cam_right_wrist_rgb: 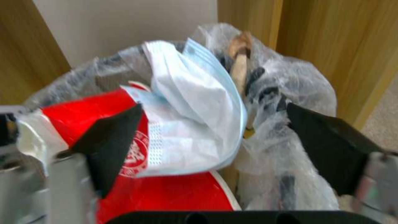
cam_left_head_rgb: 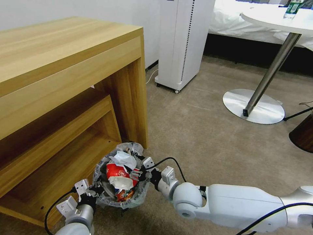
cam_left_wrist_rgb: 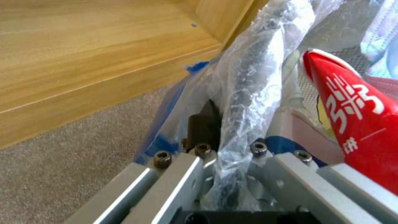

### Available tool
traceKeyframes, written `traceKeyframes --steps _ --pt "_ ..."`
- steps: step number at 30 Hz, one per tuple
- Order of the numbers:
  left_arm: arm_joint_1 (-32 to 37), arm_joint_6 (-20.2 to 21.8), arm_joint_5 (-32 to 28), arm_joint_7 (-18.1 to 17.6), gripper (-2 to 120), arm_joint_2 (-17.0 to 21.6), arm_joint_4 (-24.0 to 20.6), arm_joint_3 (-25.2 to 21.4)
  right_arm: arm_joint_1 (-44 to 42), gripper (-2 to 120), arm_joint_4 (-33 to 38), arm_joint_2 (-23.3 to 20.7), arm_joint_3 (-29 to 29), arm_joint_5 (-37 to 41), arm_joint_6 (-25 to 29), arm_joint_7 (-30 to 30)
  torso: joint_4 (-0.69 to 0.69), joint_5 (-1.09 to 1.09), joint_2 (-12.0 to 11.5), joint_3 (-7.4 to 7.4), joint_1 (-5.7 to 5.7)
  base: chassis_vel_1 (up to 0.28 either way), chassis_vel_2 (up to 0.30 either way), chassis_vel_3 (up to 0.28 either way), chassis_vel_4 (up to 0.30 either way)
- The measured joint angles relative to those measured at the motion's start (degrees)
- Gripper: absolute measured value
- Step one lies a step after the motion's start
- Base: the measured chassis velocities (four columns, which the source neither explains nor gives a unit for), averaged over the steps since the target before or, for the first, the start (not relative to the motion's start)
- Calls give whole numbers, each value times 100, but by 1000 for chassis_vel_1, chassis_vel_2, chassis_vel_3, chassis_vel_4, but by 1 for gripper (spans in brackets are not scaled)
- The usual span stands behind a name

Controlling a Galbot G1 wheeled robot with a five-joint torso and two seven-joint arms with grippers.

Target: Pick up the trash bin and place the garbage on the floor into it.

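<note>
The trash bin (cam_left_head_rgb: 121, 178) stands upright with its mouth facing up, on the beige floor (cam_left_head_rgb: 212, 137) right at the near corner of the wooden desk (cam_left_head_rgb: 65, 65), just in front of the desk's right-hand leg panel. A crinkly clear plastic bag (cam_left_head_rgb: 101, 173) is bunched over its rim. The bin is piled above the rim: a red paper cup (cam_left_head_rgb: 114, 171) lies on its side with its long axis running roughly left to right, and a pale blue face mask (cam_left_head_rgb: 124, 159) is draped over it on the far side. In the right wrist view a wooden stick (cam_right_wrist_rgb: 239, 62) pokes up out of the bag on the desk side.

The left gripper (cam_left_head_rgb: 94, 191) is at the bin's near-left edge, its fingers pinched together on the bagged rim; the left wrist view shows the rim and plastic caught between the two metal fingers (cam_left_wrist_rgb: 199, 130). The right gripper (cam_left_head_rgb: 141, 173) reaches in from the right, sitting at the bin's right rim over the heap, its black pads (cam_right_wrist_rgb: 112, 137) spread wide with the mask and cup between them.

Further off on the carpet stand a white tower appliance (cam_left_head_rgb: 182, 42) and a round table's metal foot (cam_left_head_rgb: 254, 106).
</note>
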Motion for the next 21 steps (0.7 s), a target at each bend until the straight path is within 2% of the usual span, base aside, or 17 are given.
traceKeyframes --steps 3,8,11,12,14,16,19,21 --pt "7 -3 38 10 0 -23 0 12 -67 99 25 -33 94 -59 164 -114 1 0 0 0 0 0 0 0 0" --pt "-3 -6 71 20 0 -40 24 16 -292 100 136 -184 457 -170 481 -518 1 -1 0 0 0 0 0 0 0" --pt "2 -6 77 20 0 -37 23 17 -665 100 302 -398 992 -349 707 -912 0 0 0 0 0 0 0 0 0" --pt "2 -6 77 20 0 -37 23 17 -665 100 302 -398 992 -349 707 -912 0 0 0 0 0 0 0 0 0" --pt "18 9 76 20 0 -12 6 6 -843 100 393 -531 1344 -440 798 -1060 0 0 0 0 0 0 0 0 0" --pt "42 41 71 14 0 22 -22 -15 -934 100 499 -641 1574 -459 861 -1105 0 0 0 0 0 0 0 0 0" --pt "102 188 -17 -78 0 137 -123 -91 -1233 100 806 -935 2228 -495 947 -1150 1 0 0 0 0 0 0 0 0" --pt "118 271 -93 -138 0 183 -175 -103 -1333 100 893 -1031 2402 -506 957 -1154 1 0 0 0 0 0 0 0 0"
